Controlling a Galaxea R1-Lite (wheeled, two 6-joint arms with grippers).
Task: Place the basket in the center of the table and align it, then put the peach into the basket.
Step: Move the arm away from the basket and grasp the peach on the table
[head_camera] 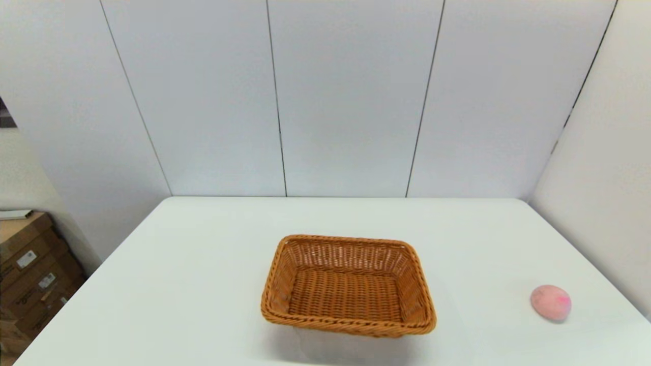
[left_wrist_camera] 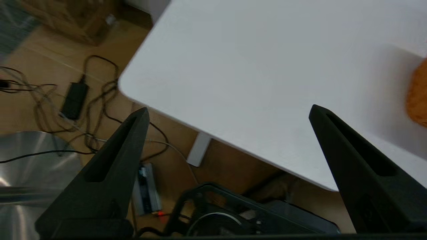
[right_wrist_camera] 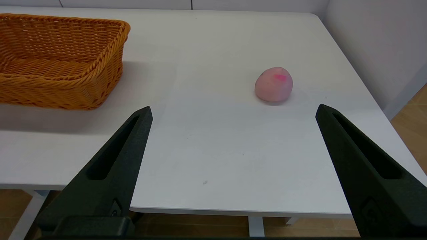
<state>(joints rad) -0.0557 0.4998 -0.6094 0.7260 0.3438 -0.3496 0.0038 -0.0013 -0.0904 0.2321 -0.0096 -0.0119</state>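
Head view: basket (head_camera: 349, 285) empty, peach (head_camera: 551, 303) well apart; both tools (left_wrist_camera: 228, 111) (right_wrist_camera: 233, 110) spread, the left one moving, the right one still.

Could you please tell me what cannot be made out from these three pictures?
- Basket: left wrist view's edge cuts off all but a blurred orange sliver.
- Basket: right wrist view's edge cuts off its left end.
- Peach: its underside is hidden against the table.
- Both arms: outside the head view.
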